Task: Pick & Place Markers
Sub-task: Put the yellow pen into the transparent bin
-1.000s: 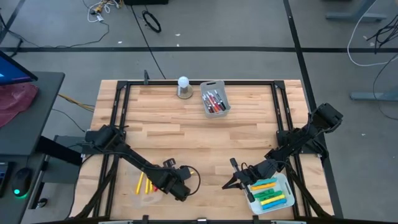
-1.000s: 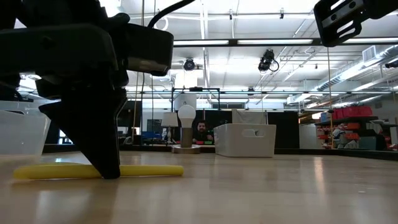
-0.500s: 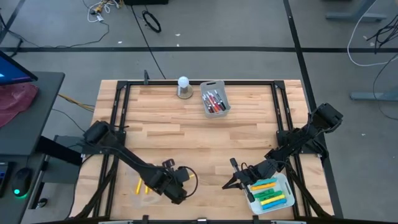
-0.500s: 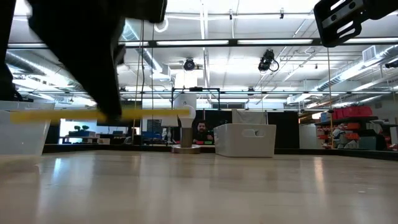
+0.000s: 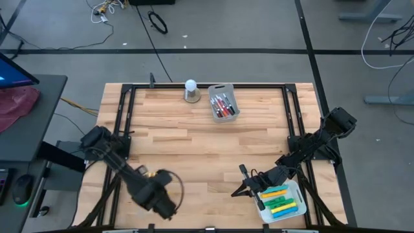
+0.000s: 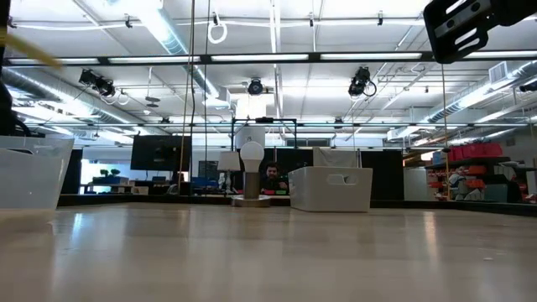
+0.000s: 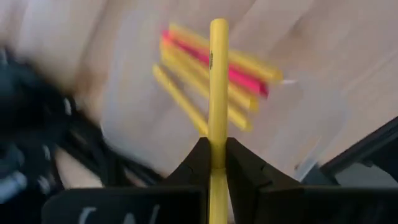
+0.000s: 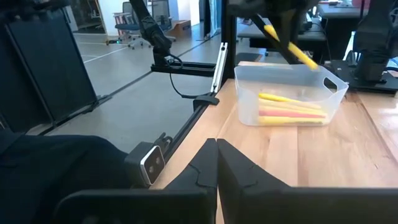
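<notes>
Near the table's front left corner: the left tool (image 7: 211, 163) hangs above a clear bin (image 8: 289, 93), both fingers pressed on a yellow marker (image 7: 217, 93).
Left tool state: closed on the yellow marker, which sticks out forward between the fingers, over the bin.
Clear bin contents: several yellow markers (image 8: 291, 99) and a red/pink marker (image 8: 292, 111) lie along its floor; from above the bin is mostly hidden under the left arm.
Held marker, other views: in the right wrist view it shows as a slanted yellow stick (image 8: 289, 45) above the bin; in the low view only a yellow streak (image 6: 33, 54) at the upper left edge.
Right tool (image 5: 240, 182): is held raised at the front right of the table (image 5: 194, 139), fingers closed together with nothing between them, just beside a white tray (image 5: 294, 188).
White tray contents: green, yellow, blue and orange markers (image 5: 281, 202) lying side by side.
Back of the table: a grey bin (image 5: 223, 102) holds red and dark markers (image 5: 222, 105); just beside it stands a white ball on a grey base (image 5: 190, 89).
Low view, back: the ball (image 6: 252, 153) and the grey bin (image 6: 330, 188) stand near each other; a person (image 6: 271, 178) shows in the room between them.
</notes>
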